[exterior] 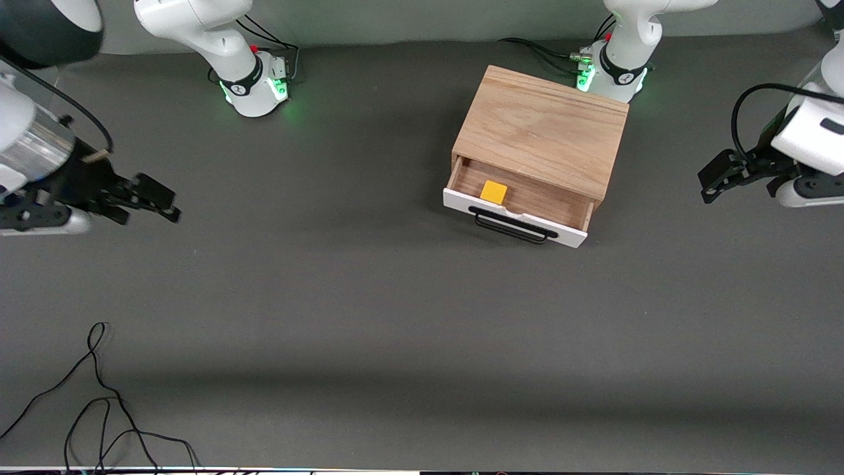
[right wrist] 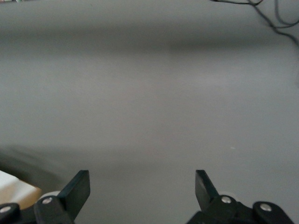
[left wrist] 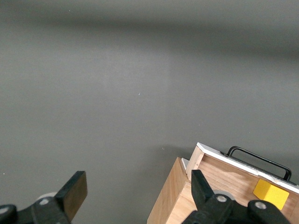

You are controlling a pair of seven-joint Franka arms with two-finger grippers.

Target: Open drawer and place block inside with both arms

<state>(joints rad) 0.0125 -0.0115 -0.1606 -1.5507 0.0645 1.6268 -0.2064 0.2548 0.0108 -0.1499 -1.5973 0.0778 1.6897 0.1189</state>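
Note:
The oak cabinet [exterior: 542, 132] stands near the left arm's base. Its white-fronted drawer [exterior: 515, 218] with a black wire handle [exterior: 511, 227] is pulled open toward the front camera. The yellow block [exterior: 494, 192] lies inside the drawer on the brown wood floor; it also shows in the left wrist view [left wrist: 270, 193]. My left gripper [exterior: 715, 178] is open and empty, up beside the cabinet at the left arm's end of the table. My right gripper [exterior: 155, 201] is open and empty over bare table at the right arm's end.
Loose black cables [exterior: 99, 409] lie on the grey table near the front camera, at the right arm's end. The two arm bases [exterior: 254, 82] stand along the table's back edge, one [exterior: 610, 72] close to the cabinet.

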